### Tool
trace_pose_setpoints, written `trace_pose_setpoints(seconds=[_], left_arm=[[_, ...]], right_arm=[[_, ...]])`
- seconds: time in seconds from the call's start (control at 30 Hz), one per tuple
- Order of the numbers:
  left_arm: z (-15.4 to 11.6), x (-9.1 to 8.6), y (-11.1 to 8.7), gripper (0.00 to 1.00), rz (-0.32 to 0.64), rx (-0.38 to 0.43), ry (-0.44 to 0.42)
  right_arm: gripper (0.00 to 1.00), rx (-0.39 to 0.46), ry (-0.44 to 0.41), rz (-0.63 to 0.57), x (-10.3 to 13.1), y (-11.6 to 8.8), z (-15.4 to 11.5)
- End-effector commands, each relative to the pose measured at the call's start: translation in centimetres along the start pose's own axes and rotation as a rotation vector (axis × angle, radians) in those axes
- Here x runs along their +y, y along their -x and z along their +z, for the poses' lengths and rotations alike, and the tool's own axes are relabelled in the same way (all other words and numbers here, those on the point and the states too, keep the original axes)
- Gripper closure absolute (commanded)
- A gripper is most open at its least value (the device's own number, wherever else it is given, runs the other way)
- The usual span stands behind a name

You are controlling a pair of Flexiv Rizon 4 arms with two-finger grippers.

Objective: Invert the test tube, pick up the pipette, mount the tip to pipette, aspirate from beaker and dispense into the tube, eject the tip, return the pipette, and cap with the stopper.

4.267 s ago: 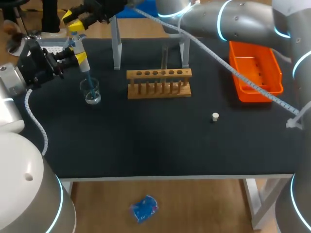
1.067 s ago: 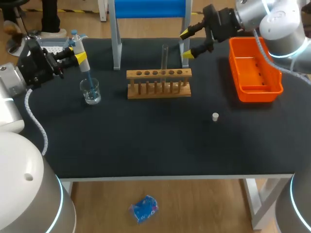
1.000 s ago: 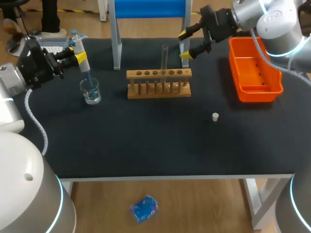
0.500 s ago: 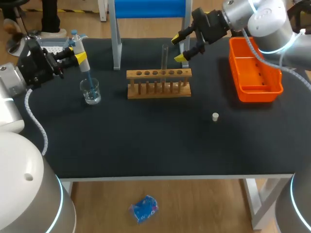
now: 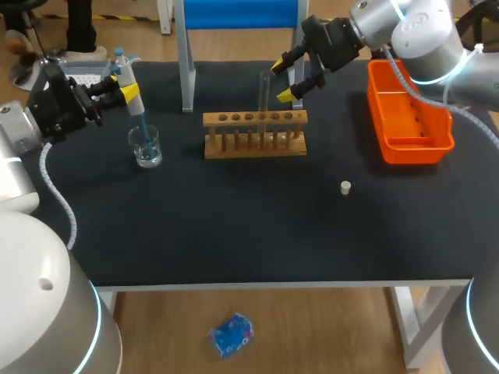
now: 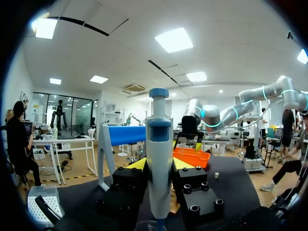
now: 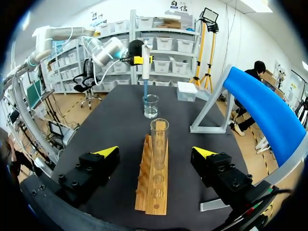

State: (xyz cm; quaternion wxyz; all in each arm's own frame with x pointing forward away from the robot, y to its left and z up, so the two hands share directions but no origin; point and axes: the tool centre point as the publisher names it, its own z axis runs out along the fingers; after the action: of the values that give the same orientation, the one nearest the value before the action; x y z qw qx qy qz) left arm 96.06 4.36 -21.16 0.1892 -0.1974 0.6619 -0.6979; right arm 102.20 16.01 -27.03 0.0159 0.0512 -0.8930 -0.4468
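My left gripper (image 5: 117,84) is shut on the white and blue pipette (image 5: 126,82), held upright at the table's back left, its blue tip dipping into the glass beaker (image 5: 146,147). From the left wrist, the pipette (image 6: 159,159) is clamped between the yellow-tipped fingers (image 6: 138,164). A clear test tube (image 5: 263,92) stands mouth up in the wooden rack (image 5: 255,132). My right gripper (image 5: 282,80) is wide open just right of the tube. In the right wrist view the tube (image 7: 159,137) stands just ahead of the gap of that gripper (image 7: 156,153). The white stopper (image 5: 345,186) lies right of the rack.
An orange tray (image 5: 409,117) sits at the back right. A blue-topped stand on white legs (image 5: 187,70) rises behind the rack. A tip box (image 5: 82,74) sits at the back left corner, behind the beaker (image 7: 150,106).
My right arm has swung left from beside the orange tray to the test tube, now wide open. The left arm and pipette have not moved.
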Motion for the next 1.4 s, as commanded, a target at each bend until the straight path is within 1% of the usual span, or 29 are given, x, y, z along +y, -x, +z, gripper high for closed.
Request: trace_pose_setpoints(seconds=[0.03, 0.83, 1.2, 1.4], left_arm=[[0.0, -0.1, -0.1, 1.00, 0.000, -0.002, 0.001], [-0.4, -0.7, -0.3, 1.00, 0.014, -0.010, 0.020], [-0.1, -2.8, 0.1, 1.00, 0.032, -0.016, 0.020], [-0.1, -3.8, 0.0, 1.00, 0.046, -0.019, 0.025]], right_arm=[[0.00, 0.004, -0.002, 0.000, 0.0, 0.1, 0.0], [0.00, 0.004, -0.002, 0.000, 0.0, 0.1, 0.0], [0.00, 0.004, -0.002, 0.000, 0.0, 0.1, 0.0], [0.00, 0.004, -0.002, 0.000, 0.0, 0.1, 0.0]])
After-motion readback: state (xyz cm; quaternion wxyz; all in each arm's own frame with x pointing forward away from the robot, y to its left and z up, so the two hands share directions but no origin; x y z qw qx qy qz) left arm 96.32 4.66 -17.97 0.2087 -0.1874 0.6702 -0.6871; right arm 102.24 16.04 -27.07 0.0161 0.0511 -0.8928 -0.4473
